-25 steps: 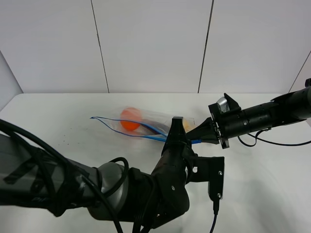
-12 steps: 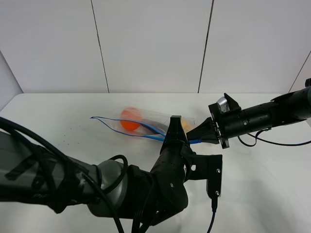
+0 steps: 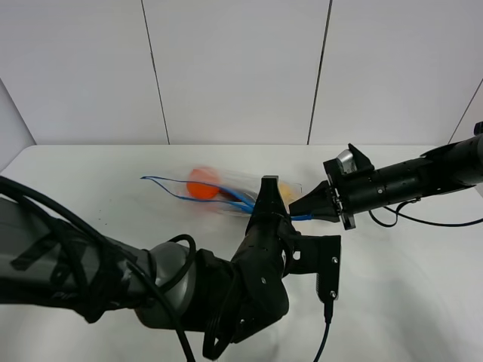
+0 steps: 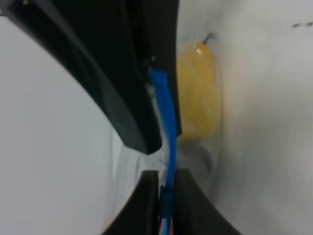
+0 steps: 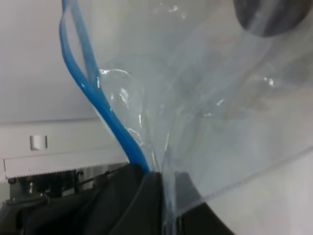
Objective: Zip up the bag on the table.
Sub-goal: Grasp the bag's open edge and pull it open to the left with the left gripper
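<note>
So it's a plain white tabletop [image 3: 90, 188] with rounded corners, pale panelled wall [image 3: 226, 68] behind. A clear crinkly zip bag [image 3: 215, 181] lies mid-table. The right gripper [image 5: 165, 196] pinches its end, and the left gripper [image 4: 165, 188] is clamped on the blue zipper strip [image 4: 166, 127]. Versus a second ago, the left one sits slightly further along the strip, toward the orange [image 3: 202, 187].

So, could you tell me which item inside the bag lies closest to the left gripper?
The yellow pear: it sits right beside the left gripper on the blue zipper strip, whereas the orange lies farther along the bag.
</note>
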Controlling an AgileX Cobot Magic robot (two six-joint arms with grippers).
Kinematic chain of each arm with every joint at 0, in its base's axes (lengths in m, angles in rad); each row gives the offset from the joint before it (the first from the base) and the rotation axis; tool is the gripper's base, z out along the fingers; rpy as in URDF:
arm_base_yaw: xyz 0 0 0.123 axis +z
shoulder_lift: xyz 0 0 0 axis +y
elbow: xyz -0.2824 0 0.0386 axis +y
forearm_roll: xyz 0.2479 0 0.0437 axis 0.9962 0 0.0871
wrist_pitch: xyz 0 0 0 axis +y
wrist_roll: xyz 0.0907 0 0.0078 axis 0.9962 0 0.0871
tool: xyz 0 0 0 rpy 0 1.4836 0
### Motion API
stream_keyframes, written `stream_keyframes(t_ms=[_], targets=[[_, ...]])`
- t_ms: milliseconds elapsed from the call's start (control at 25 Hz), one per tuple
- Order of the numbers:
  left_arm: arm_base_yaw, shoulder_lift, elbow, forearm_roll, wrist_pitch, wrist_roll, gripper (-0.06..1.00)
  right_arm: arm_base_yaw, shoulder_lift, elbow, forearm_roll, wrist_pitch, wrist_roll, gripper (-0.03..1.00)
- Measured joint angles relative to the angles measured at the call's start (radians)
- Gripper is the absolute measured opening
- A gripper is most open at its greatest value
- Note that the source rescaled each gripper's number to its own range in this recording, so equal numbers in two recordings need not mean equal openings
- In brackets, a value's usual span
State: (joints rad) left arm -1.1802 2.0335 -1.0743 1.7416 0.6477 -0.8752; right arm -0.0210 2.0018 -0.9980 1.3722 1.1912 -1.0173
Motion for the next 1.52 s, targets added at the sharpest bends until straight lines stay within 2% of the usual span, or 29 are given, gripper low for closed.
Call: stream_keyframes(t_ms=[240, 400, 680, 1000, 1520], targets=[[0.029, 0.0, 0.0, -0.076, 0.034, 0.151, 0.0, 0.0, 0.0, 0.0, 0.0, -0.001, 0.0, 0.0], [0.043, 0.0, 0.0, -0.108, 0.083, 0.168, 0.0, 0.0, 0.0, 0.0, -0.002, 0.0, 0.0, 0.0], [0.052, 0.0, 0.0, -0.119, 0.119, 0.197, 0.0, 0.0, 0.0, 0.0, -0.005, 0.0, 0.0, 0.0], [0.122, 0.0, 0.0, -0.124, 0.137, 0.26, 0.0, 0.0, 0.0, 0.0, -0.007, 0.0, 0.0, 0.0], [0.242, -0.001, 0.0, -0.127, 0.147, 0.289, 0.0, 0.0, 0.0, 0.0, -0.012, 0.0, 0.0, 0.0]])
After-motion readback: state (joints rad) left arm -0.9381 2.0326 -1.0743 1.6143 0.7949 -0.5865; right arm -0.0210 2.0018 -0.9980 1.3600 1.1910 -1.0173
